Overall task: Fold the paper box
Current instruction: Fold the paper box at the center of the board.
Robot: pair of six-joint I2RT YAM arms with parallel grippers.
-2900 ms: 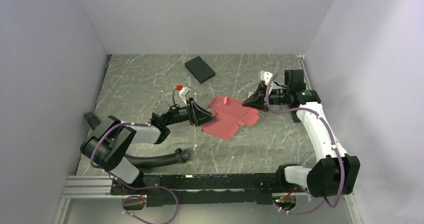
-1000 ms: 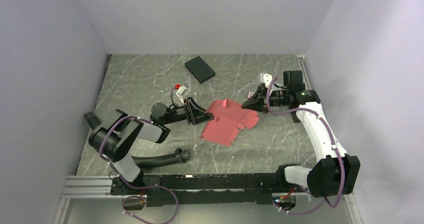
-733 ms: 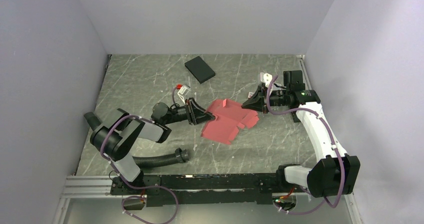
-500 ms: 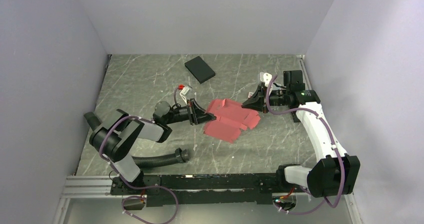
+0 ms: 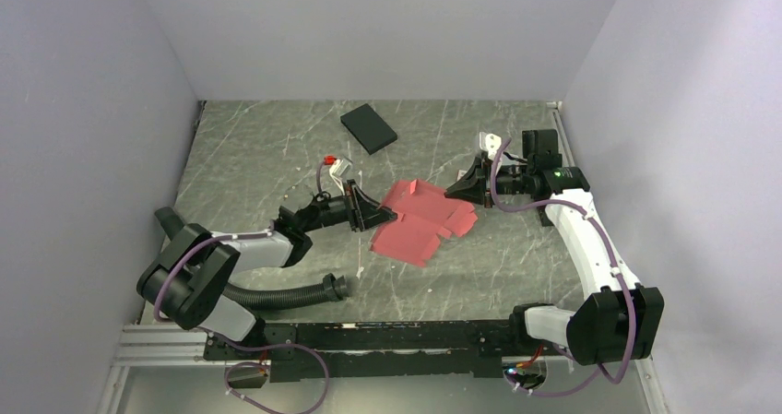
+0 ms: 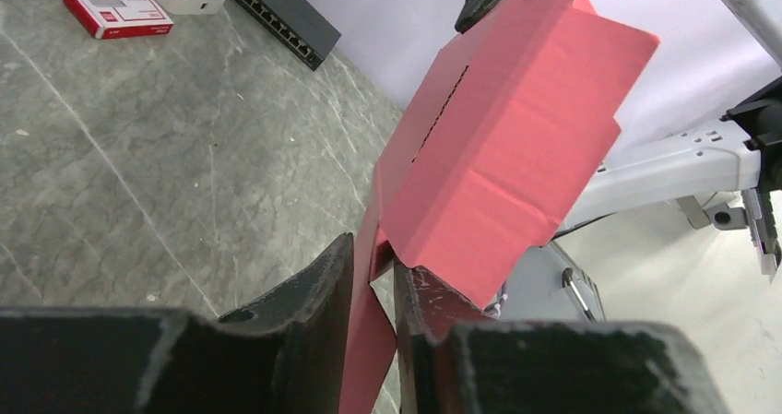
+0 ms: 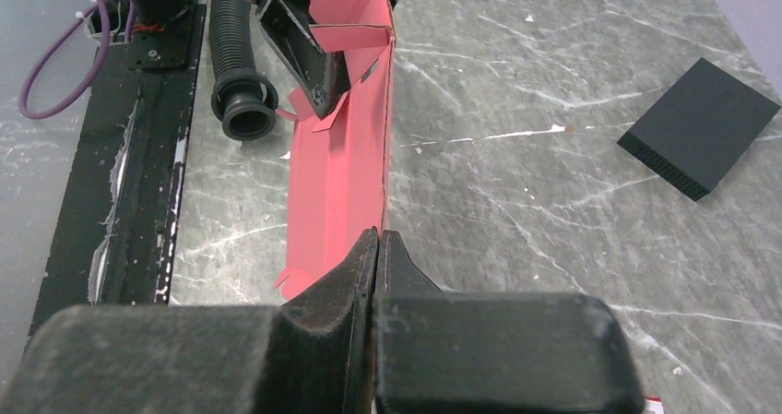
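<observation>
The paper box (image 5: 424,216) is a pinkish-red die-cut sheet held off the table between both arms, partly creased. My left gripper (image 5: 385,214) is at its left edge. In the left wrist view the left gripper (image 6: 373,266) has its jaws a little apart, with a flap of the paper box (image 6: 507,137) running between them and a sliver of table showing beside it. My right gripper (image 5: 452,193) holds the right edge. The right wrist view has the right gripper (image 7: 379,234) shut on the paper box (image 7: 337,174), pads pressed together on its thin edge.
A black flat box (image 5: 369,128) lies at the back of the marbled table (image 5: 258,156). A tiny red-and-white carton (image 5: 334,165) sits behind the right gripper. A black corrugated hose (image 5: 286,294) lies near the front rail, under the left arm. Walls close in on three sides.
The left arm's rear links swung down and to the left while its gripper stayed at the sheet's left edge. Its jaws closed further around the flap. The right arm held still.
</observation>
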